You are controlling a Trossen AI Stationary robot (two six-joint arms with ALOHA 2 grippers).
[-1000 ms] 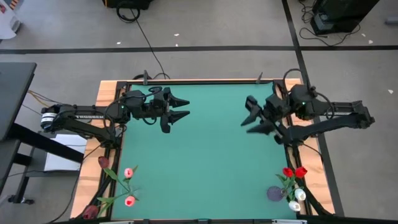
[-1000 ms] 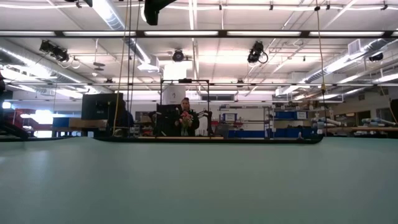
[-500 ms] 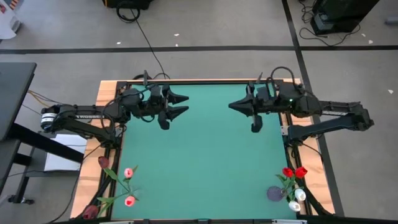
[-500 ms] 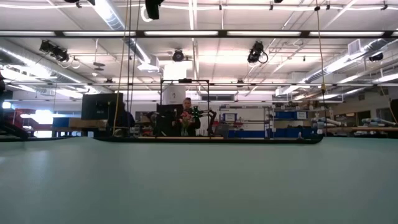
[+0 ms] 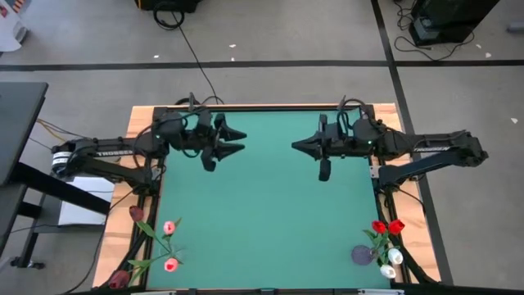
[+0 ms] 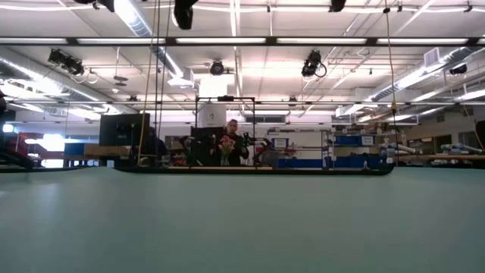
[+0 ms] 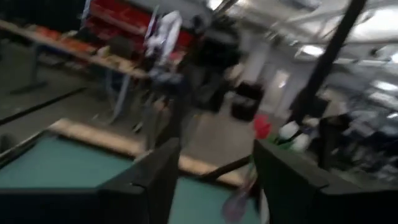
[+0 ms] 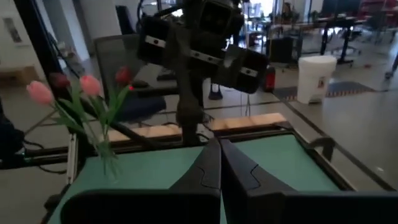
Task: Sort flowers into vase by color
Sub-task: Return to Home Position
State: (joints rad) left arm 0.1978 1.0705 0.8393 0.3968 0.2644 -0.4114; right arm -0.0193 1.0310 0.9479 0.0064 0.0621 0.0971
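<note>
Pink and dark red tulips (image 5: 169, 246) stand with their stems in a clear vase (image 8: 107, 158) at the table's near left corner. Red and white tulips (image 5: 386, 242) stand in a purplish vase (image 5: 360, 256) at the near right corner; the left wrist view shows them too (image 7: 273, 130). My left gripper (image 5: 244, 140) hovers open over the far left of the green mat, pointing right. My right gripper (image 5: 296, 146) hovers shut over the far right, pointing left at it. Neither gripper holds anything.
The green mat (image 5: 262, 221) lies bare between the two bunches, inside a wooden frame (image 5: 262, 106). In the low view a person (image 6: 231, 144) with flowers stands in the room beyond the far edge. Cables run on the floor behind the table.
My right gripper has swung round from slanting toward the near left and now points level toward the table's left, and it has moved left toward the left gripper. My left gripper has barely moved.
</note>
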